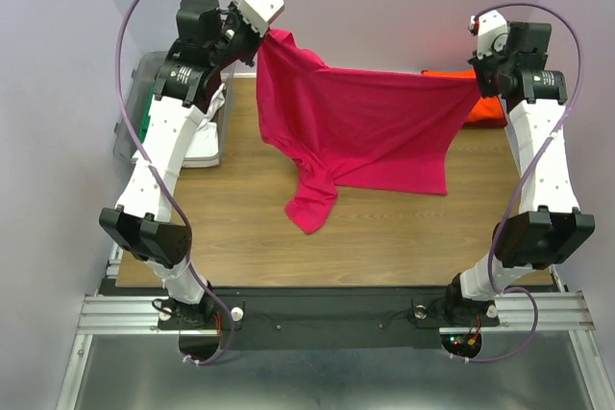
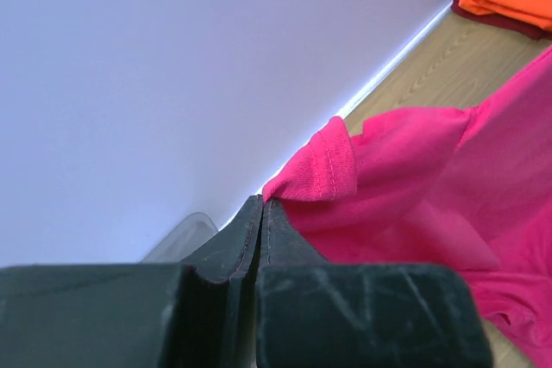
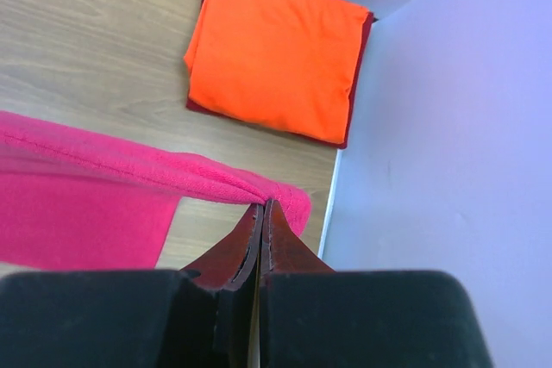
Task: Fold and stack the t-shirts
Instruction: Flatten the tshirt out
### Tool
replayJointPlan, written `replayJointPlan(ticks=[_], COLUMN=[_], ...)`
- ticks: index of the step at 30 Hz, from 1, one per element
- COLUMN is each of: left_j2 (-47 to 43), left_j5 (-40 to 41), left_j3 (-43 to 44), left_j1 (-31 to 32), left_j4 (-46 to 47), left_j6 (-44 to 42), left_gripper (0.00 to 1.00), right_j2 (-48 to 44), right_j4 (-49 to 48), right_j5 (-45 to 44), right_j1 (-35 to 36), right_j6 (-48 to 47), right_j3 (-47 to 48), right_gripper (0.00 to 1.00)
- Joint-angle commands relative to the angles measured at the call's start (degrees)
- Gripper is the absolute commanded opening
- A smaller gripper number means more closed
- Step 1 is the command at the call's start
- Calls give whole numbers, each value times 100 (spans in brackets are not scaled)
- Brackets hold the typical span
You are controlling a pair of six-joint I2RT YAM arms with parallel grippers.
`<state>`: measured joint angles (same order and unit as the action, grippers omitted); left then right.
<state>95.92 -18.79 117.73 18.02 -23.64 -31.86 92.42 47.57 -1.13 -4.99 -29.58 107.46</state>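
Wooden table [image 1: 384, 237]; left gripper [image 2: 263, 204] and right gripper [image 3: 263, 206] pinch pink t-shirt [image 1: 365, 122]; wrist views show orange t-shirt [image 3: 276, 49], maybe atop maroon cloth [image 2: 500, 23].

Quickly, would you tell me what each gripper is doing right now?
Left gripper: shut on the magenta-pink cloth t-shirt.
Right gripper: shut on the same t-shirt.

The top view looks steeply down on the magenta t-shirt [image 1: 365, 122] from above and behind; the 2 wrist views sit close against its raised corners — all 3 share it.
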Motion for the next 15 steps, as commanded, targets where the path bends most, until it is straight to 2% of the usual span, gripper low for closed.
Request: replayJointPlan(ticks=[1,6,15], left_j2=[-574,-1285,-3306], left_j5=[103,130,-152], left_j3=[-48,-259,-1076], left_j1=[26,26,26], left_j4=[518,562,457], left_j6=[162,373,918], left_gripper=[0,0,0], right_j2=[-461,-892,-2403], right_j4=[-117,-125,-108], right_j5=[-247,-309,-397], right_j1=[-54,-45,-45], right_j6=[5,75,111], right_j3=[354,697,882], right_gripper=[1,1,1])
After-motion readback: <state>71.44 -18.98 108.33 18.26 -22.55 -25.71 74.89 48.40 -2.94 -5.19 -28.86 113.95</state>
